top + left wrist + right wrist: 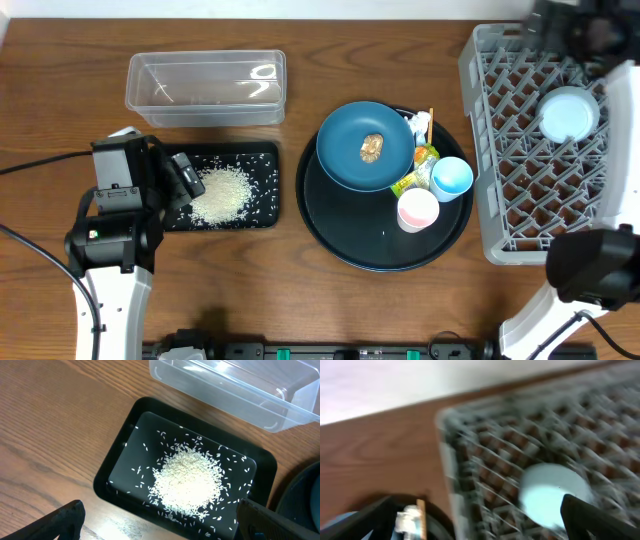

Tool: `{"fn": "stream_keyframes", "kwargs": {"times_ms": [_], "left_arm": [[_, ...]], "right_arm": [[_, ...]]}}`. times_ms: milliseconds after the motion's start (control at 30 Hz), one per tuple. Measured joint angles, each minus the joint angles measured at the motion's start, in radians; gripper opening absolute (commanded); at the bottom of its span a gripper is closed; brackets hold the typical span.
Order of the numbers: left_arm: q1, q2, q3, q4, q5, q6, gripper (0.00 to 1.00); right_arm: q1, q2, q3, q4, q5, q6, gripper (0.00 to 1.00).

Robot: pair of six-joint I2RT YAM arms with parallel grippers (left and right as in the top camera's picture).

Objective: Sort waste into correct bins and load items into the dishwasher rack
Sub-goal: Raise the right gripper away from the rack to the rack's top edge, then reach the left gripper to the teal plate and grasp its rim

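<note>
Spread wide and empty, the left gripper (186, 178) hangs over the left end of the shallow black tray (270, 205). The main risk sits to the right: the brown lump (372, 147) lies on the dark blue plate (345, 165), so racking the plate first would carry waste along. The printed wrapper (420, 172) is wedged between plate, pink cup (417, 210) and light blue cup (452, 178), and wide fingers reaching in could tip a cup. All of these, with a chopstick (431, 118), rest on the round black tray (350, 235). The shallow tray holds a heap of white rice (220, 192); the clear tub (200, 85) beyond it looks empty. Far right, the grey rack (520, 200) holds the white bowl (570, 113)

From the left wrist, both fingers frame the rice, touching nothing; loose grains ring the heap

From the right wrist, blurred, the right gripper (480, 527) stands parted and empty above the rack's far end, beside the bowl
</note>
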Motion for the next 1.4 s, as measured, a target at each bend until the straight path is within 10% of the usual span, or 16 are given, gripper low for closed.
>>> {"fn": "stream_keyframes", "kwargs": {"times_ms": [667, 900, 1400], "left_arm": [[0.000, 0.000, 0.000, 0.098, 0.017, -0.022, 0.98], [-0.009, 0.001, 0.000, 0.046, 0.372, -0.079, 0.98], [-0.478, 0.194, 0.000, 0.143, 0.492, -0.026, 0.98]], "right_arm": [[-0.066, 0.000, 0.000, -0.087, 0.005, -0.003, 0.99], [-0.066, 0.000, 0.000, -0.088, 0.005, -0.004, 0.99], [-0.066, 0.000, 0.000, -0.089, 0.005, -0.007, 0.99]]}}
